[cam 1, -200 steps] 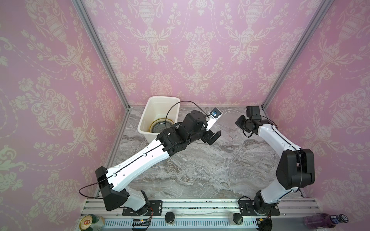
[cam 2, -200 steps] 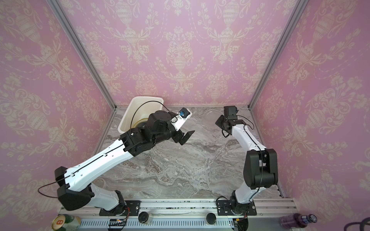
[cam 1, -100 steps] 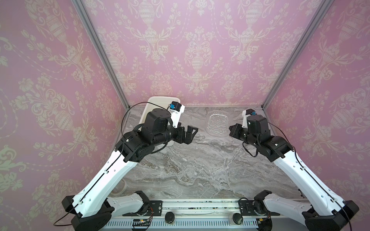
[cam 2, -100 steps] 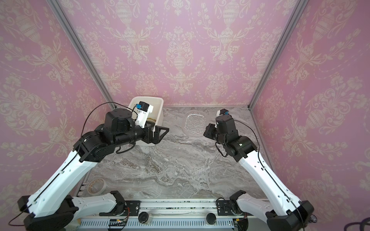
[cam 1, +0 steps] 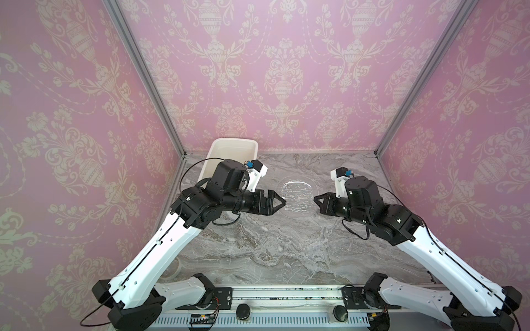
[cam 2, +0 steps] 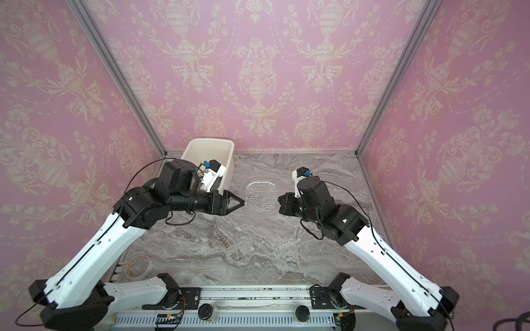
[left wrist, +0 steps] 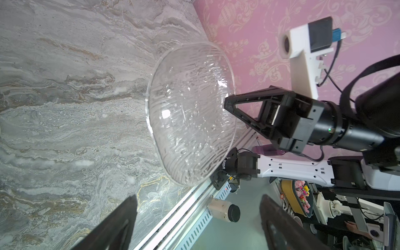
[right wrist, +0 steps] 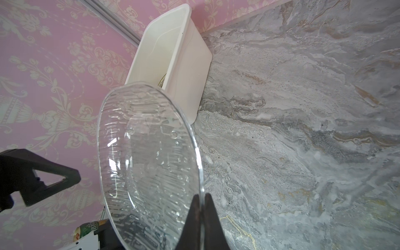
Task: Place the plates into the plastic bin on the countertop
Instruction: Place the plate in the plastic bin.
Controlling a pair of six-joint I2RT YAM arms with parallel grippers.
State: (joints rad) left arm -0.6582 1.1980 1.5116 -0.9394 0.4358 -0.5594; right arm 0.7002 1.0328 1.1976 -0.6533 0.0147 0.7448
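Right pincer [right wrist: 202,195] nips the ribbed clear glass plate [right wrist: 149,168] by its rim; left pincer [left wrist: 198,201] gapes empty

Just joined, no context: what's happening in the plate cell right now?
The right hand is pinching a clear glass plate by its rim, above the countertop. The left hand hangs open at the plate's opposite edge, not gripping it. The white plastic bin sits in the back corner.
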